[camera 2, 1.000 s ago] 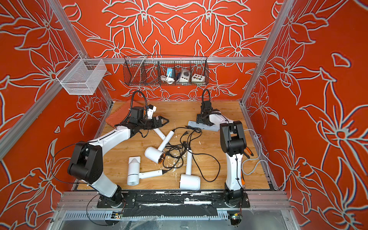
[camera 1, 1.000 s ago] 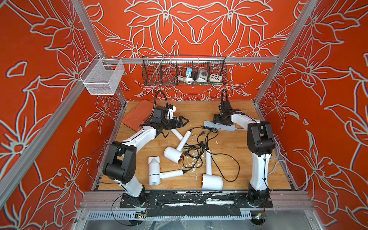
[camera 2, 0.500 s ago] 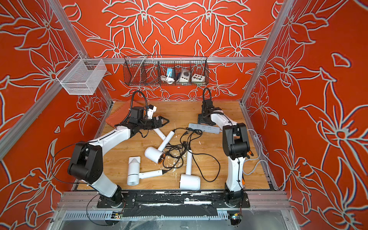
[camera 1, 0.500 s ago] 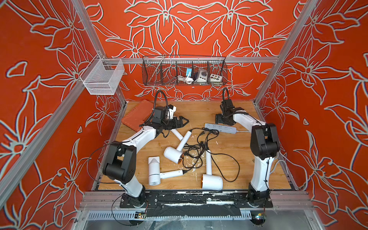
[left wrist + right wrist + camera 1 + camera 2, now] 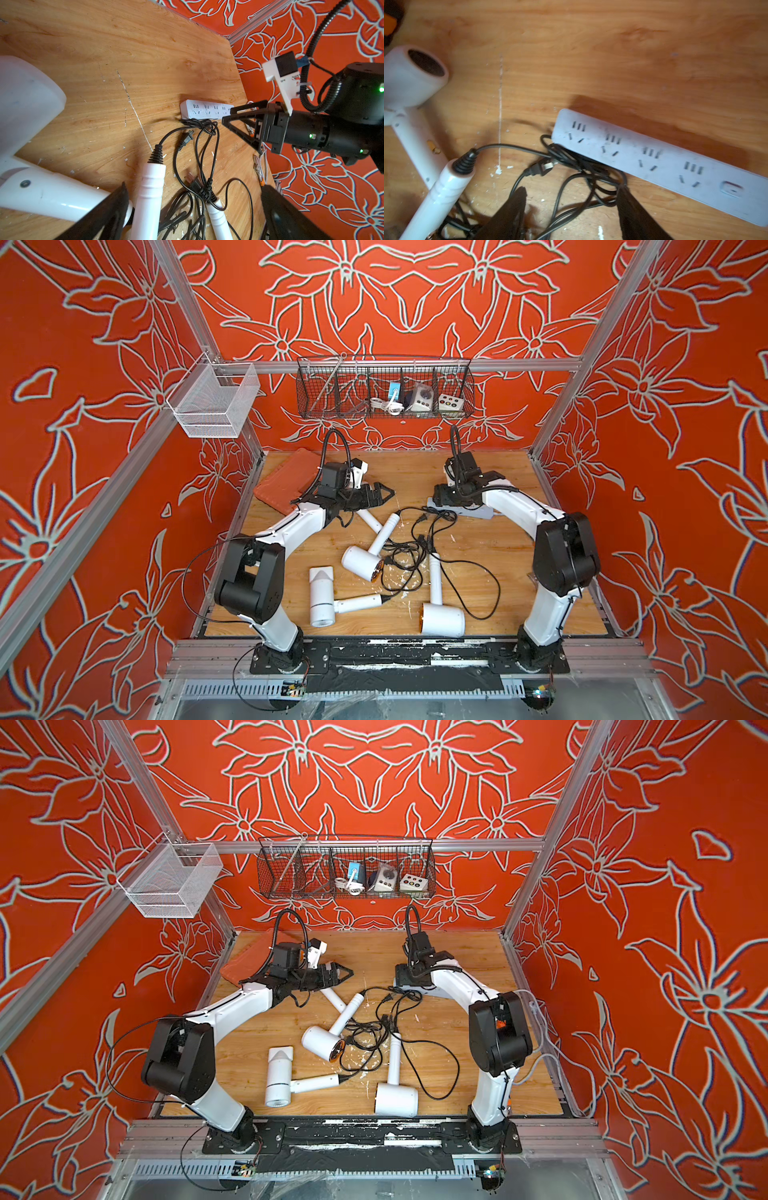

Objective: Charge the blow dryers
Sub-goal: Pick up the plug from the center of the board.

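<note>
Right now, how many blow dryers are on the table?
4 blow dryers: one front-left, one front-centre, one mid-table among the cords, one beneath the left gripper with only its handle showing from above. None else seems hidden.

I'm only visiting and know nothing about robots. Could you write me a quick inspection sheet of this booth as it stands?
Surface: wooden board, scratched, with white flecks.
Job's things: four white blow dryers lying down, none plugged in; power strip, visible sockets free.
Clutter: folded red cloth, far left corner.
Grippers: left gripper open, empty, above dryer handles; right gripper open over cords beside the strip.
Cables: black cords tangled mid-table, plugs loose.
Surroundings: red floral walls; black wire basket holding small devices; white mesh basket.
</note>
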`<action>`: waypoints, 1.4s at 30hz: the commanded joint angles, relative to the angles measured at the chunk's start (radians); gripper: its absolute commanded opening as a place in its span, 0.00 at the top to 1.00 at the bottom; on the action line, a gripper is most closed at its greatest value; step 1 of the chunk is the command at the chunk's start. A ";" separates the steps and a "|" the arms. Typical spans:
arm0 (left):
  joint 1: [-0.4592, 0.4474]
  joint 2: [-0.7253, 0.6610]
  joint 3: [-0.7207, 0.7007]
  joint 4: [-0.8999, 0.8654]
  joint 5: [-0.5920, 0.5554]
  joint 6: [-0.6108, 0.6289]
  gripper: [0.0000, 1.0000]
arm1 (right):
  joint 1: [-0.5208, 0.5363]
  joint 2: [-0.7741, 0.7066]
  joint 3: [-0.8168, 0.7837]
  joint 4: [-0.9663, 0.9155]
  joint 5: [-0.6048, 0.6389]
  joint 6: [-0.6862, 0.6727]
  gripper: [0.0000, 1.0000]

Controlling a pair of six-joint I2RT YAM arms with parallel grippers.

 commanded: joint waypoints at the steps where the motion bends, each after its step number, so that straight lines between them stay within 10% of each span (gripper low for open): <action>1: 0.003 0.017 0.027 -0.015 0.013 0.018 0.02 | 0.016 0.043 -0.031 0.010 -0.054 0.029 0.31; 28: 0.004 0.006 0.028 -0.018 0.014 0.016 0.02 | 0.195 -0.109 -0.408 0.152 -0.238 0.276 0.32; 42: 0.006 0.000 0.028 -0.020 0.010 0.019 0.01 | 0.156 -0.080 -0.082 -0.077 -0.050 0.124 0.30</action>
